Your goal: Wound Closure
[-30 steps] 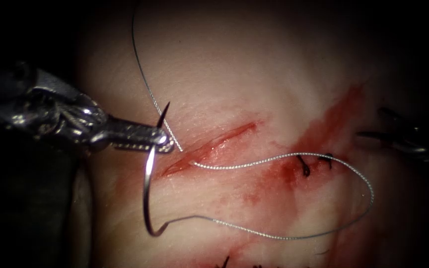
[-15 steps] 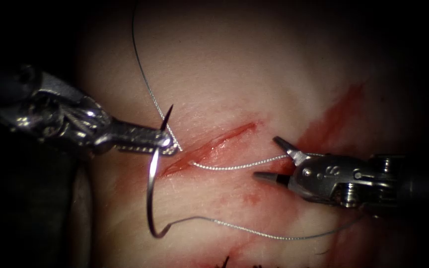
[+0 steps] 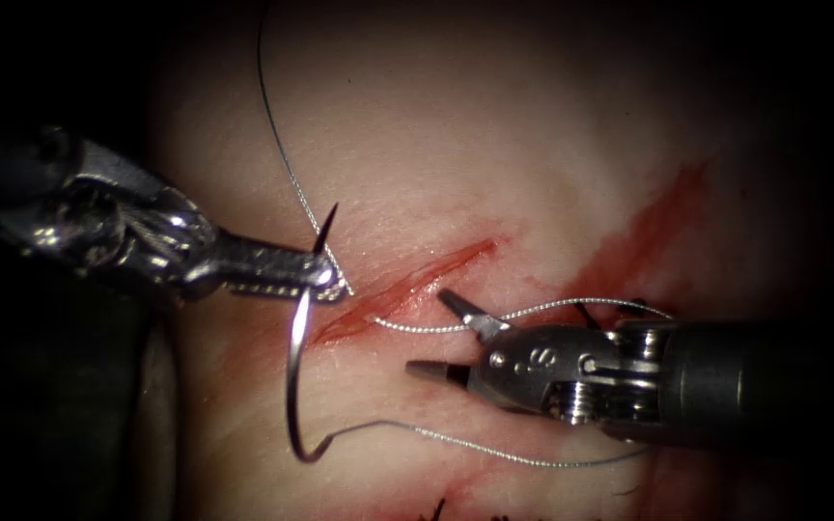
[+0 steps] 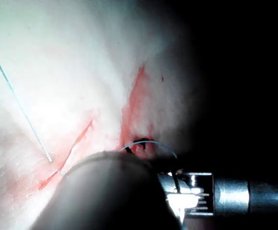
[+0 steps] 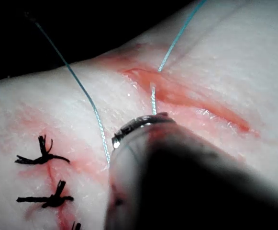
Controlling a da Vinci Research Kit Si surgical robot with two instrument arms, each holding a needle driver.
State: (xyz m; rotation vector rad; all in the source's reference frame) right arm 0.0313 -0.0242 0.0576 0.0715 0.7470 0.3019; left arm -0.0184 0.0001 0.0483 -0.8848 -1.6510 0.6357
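Pale pink tissue [image 3: 494,125], streaked with red fluid [image 3: 649,232], fills the centre of the frame. A silvery, finely braided thread [image 3: 494,449] loops across it at lower centre, trailing from a dark steel needle [image 3: 291,386] at left. Black knotted stitches [image 5: 43,155] dot the reddened skin.

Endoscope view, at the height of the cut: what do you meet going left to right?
Left hand, shut on the needle near its tip end, clear of the tissue → cut → right hand, open and holding nothing, beside the thread.
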